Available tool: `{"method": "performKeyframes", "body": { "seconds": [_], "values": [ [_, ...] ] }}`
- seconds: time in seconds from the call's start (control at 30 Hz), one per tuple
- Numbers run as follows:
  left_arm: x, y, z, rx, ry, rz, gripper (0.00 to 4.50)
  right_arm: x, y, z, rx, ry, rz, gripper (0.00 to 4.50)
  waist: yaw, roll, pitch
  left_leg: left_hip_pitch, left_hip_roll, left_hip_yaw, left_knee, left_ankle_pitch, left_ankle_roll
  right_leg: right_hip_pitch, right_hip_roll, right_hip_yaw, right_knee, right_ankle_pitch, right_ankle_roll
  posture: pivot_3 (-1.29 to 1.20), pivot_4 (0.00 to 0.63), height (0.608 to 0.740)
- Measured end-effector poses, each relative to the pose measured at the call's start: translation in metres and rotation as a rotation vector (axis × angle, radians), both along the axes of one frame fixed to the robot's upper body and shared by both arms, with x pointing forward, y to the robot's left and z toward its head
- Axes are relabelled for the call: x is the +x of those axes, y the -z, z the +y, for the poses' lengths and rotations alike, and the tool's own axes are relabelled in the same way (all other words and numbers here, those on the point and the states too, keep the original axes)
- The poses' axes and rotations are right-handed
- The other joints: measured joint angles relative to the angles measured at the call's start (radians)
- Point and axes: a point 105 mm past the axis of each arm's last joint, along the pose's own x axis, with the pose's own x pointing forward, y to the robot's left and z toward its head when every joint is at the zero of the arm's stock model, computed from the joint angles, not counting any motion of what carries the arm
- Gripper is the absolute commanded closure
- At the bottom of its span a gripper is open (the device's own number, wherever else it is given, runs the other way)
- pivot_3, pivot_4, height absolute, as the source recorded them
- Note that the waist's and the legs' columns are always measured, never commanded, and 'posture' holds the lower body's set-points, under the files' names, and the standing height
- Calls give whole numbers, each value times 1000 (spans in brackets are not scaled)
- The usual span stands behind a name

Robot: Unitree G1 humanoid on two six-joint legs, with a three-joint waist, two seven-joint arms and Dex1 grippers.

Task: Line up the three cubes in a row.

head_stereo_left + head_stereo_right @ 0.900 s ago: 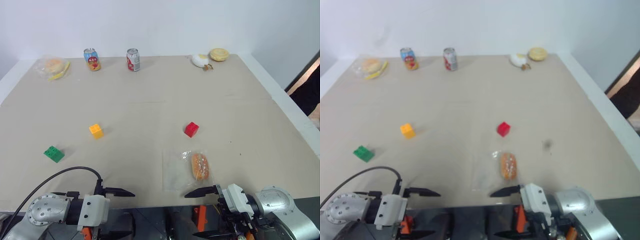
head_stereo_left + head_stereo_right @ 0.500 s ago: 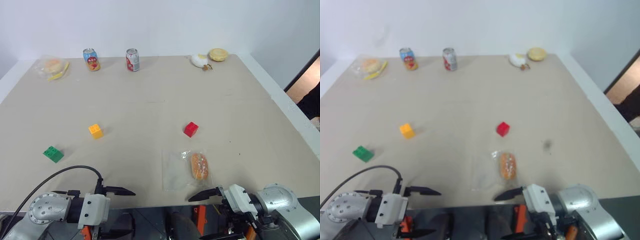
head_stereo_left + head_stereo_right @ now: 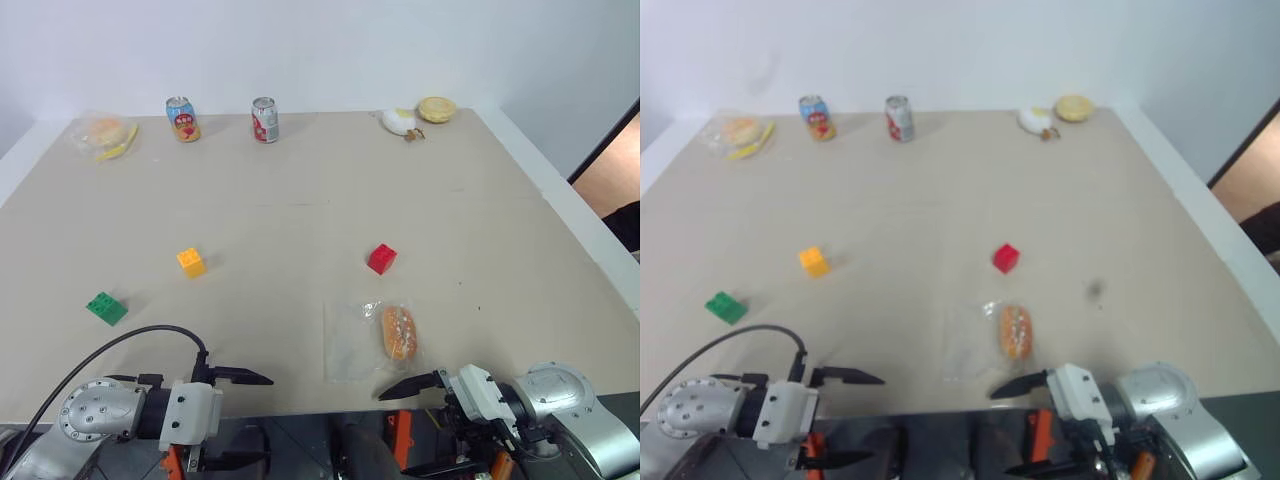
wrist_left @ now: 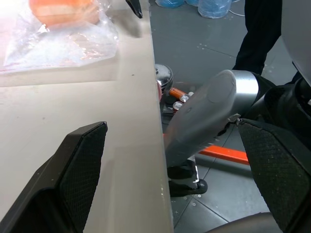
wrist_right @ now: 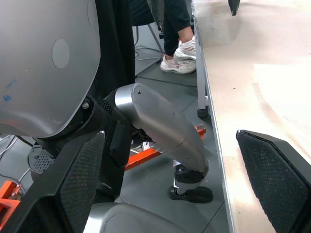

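1. My left gripper (image 3: 240, 418) sits at the near table edge with its fingers spread wide, pointing toward the right. It holds nothing and touches nothing; one finger hangs just over the tabletop, the other below the edge.
2. My right gripper (image 3: 408, 425) mirrors it at the near edge, pointing left, fingers spread wide and empty. Its upper finger (image 3: 410, 385) sits just in front of the bagged bun without touching it that I can see.
3. In the left wrist view, one finger is over the table (image 4: 87, 121) and the other is over the floor, with the bag's corner ahead.
4. Nearest container: a clear plastic bag (image 3: 350, 345) lying flat close to the right gripper, with a sprinkled bun (image 3: 399, 332) inside, at its right end.
5. The red cube (image 3: 381, 259) sits beyond that bag, right of centre.
6. The yellow cube (image 3: 191, 262) sits left of centre, roughly level with the red one and well apart from it.
7. The green cube (image 3: 106, 308) lies nearer me and further left than the yellow one, out of line with the other two.
8. Far left corner: a second clear bag (image 3: 103, 134) with a bun and something yellow inside.
9. Along the far edge stand a blue can (image 3: 183, 119) and a red-and-silver can (image 3: 265, 120), both upright and near each other.
10. Far right: a white item (image 3: 399, 122) and a round yellowish bun (image 3: 437, 109) side by side.
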Motion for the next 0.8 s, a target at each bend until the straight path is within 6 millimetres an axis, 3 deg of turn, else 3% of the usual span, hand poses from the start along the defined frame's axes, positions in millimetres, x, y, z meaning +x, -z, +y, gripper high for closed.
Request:
{"method": "performKeyframes", "body": {
  "seconds": [0.2,0.33,0.5,0.8],
  "values": [
    [41,-36,-2,-169,-170,5,94,27,-53,12,103,143,-122,0,0,-2,0,0,3,0,3,0,0,1,3,0,0,3,0,0,150,740],
    [75,-73,-18,-359,-280,-55,94,68,-79,21,117,441,-171,0,0,-3,0,-2,2,0,7,0,0,1,4,2,0,7,1,0,150,740],
    [87,-82,-32,-452,-345,-56,94,105,-63,2,-21,900,-47,0,0,-5,-1,-6,1,0,6,-1,-1,-3,4,5,0,9,5,0,150,740],
    [75,-76,-46,-408,-212,-7,94,89,-47,11,-123,1142,151,0,-1,-4,-1,-7,4,-2,6,-2,1,-3,14,12,0,8,3,0,150,740]
  ]
}}
